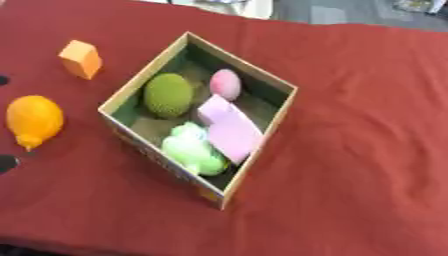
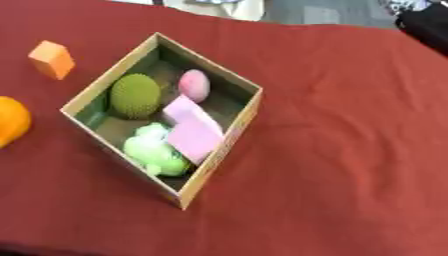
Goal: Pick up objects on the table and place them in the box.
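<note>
On red cloth (image 1: 367,125), open cardboard box (image 1: 282,107), hand (image 2: 424,22) top right, fingers unclear.

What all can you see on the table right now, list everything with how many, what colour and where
box: one, cardboard, open, centre of the table
round bumpy ball: one, dark green, inside the box, left part
egg-shaped thing: one, pink, inside the box, far part
flat block: one, light pink, inside the box, leaning on the right wall
soft lumpy thing: one, light green, inside the box, near part
block: one, orange, on the cloth left of the box
lemon-shaped fruit: one, orange-yellow, at the left edge
tablecloth: one, dark red, covering the table
dark tips: two, black, left edge; possibly the left hand, cannot tell
</note>
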